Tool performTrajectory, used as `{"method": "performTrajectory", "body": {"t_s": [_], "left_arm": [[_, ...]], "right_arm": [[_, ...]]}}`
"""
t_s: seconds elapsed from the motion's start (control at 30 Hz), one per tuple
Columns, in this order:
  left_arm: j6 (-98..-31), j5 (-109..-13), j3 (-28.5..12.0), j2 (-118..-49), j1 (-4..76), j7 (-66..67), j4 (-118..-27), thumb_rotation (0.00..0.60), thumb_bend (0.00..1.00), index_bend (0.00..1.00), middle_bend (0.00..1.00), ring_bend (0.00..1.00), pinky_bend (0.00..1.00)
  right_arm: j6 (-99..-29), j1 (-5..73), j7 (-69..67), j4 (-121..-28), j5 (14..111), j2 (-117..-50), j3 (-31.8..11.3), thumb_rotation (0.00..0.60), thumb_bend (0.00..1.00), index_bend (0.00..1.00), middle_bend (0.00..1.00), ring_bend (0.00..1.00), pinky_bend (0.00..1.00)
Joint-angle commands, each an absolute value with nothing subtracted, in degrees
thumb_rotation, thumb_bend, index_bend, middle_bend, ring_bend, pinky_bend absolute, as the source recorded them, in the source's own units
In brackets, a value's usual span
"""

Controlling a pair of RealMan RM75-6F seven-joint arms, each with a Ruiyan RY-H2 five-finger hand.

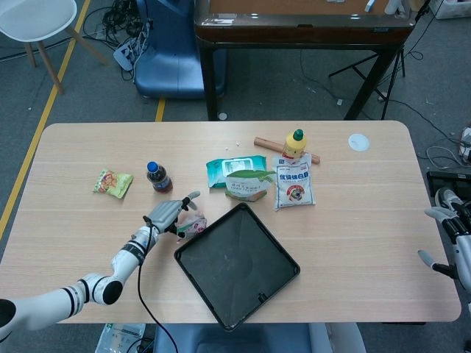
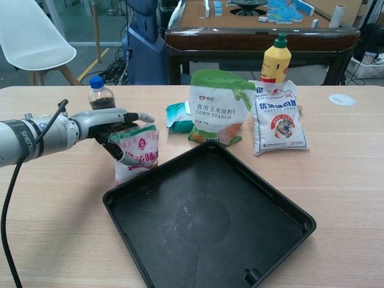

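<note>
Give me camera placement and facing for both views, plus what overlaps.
Head view: high above the near edge, looking steeply down on the table; shows the left hand with its arm and the right hand.
Chest view: low at the near edge, facing across the table; shows only the left hand.
Shared: left hand releasing the pink pouch, tray, corn starch bag.
</note>
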State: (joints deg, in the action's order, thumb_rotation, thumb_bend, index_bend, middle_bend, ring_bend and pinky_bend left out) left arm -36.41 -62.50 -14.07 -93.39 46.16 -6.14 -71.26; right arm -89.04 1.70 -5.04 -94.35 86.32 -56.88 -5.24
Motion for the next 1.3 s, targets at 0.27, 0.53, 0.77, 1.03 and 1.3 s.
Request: {"method": "performTrajectory", "body": {"t_s": [0.27, 0.53, 0.77, 1.03, 1.3], "left_arm": [[-37.71, -60.65, -13.07, -90.92, 45.97, -4.2, -76.4, 0.6, 0.18, 0.0, 0.11, 0.09, 0.31], [-39.76, -59.83, -12.88, -88.9, 45.31, -3.64, -80.57, 0.6, 0.18, 0.0, 0.08, 0.04, 0.26], [-42.24, -60.77, -12.6, -85.46, 43.97, -3.82, -86.23, 0.6, 0.18, 0.0, 0.07, 0.03, 0.26], [-46.03, -64.22, -12.64, -81.28, 41.77, -5.88, -91.86, 0.6, 0.18, 0.0, 0.07, 0.03, 0.25], [-48.55, -67.3, -12.46, -75.61, 39.09, -9.93, -97.37, 0.6, 0.18, 0.0, 0.07, 0.03, 0.24]], "right_arm": [[-89.03, 1.95, -5.29, -94.19, 86.89, -57.06, -5.22, 0.6, 0.15, 0.26, 0.25, 0.11, 0.12], [-89.52, 1.78, -6.04, -93.76, 87.25, -57.06, -5.16, 0.6, 0.15, 0.26, 0.25, 0.11, 0.12], [-89.68, 1.77, -6.93, -93.12, 87.58, -57.25, -5.07, 0.6, 0.15, 0.26, 0.25, 0.11, 0.12], [-89.71, 1.86, -7.39, -92.68, 87.76, -57.42, -5.06, 0.6, 0.15, 0.26, 0.25, 0.11, 0.12], [-89.73, 1.95, -6.89, -93.05, 87.65, -57.24, -5.21, 0.6, 0.15, 0.26, 0.25, 0.11, 0.12]]}}
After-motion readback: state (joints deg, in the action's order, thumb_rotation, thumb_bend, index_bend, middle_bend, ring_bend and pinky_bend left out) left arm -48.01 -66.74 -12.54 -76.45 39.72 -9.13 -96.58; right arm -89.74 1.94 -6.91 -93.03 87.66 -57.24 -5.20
